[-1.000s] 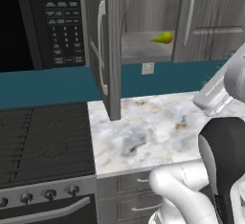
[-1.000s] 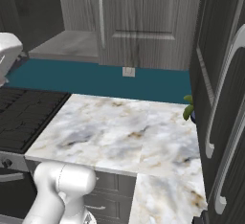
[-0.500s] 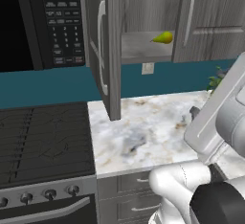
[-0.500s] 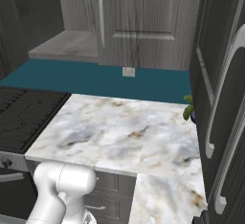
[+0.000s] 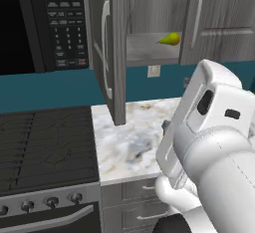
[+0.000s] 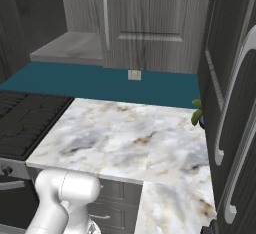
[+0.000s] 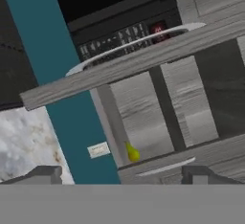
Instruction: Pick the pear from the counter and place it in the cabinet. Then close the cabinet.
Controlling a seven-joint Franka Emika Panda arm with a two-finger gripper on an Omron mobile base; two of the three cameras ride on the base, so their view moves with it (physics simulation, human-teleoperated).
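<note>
Pear (image 5: 170, 39) lies on the cabinet (image 5: 149, 48) shelf, so placing looks done; closing is the step in hand. Gripper (image 7: 122, 176) stands wide, holding nothing, well back from the open left door (image 5: 112, 53). Next you need to reach its outer face and push it shut.

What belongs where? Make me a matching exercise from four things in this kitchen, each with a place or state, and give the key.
Things:
1. pear
2. left cabinet door
3. right cabinet door
4. stovetop

Places or states:
A. shut
B. lying on the cabinet shelf
C. beside the counter, under the microwave
D. swung open

Pairs: 1-B, 2-D, 3-A, 4-C
</note>
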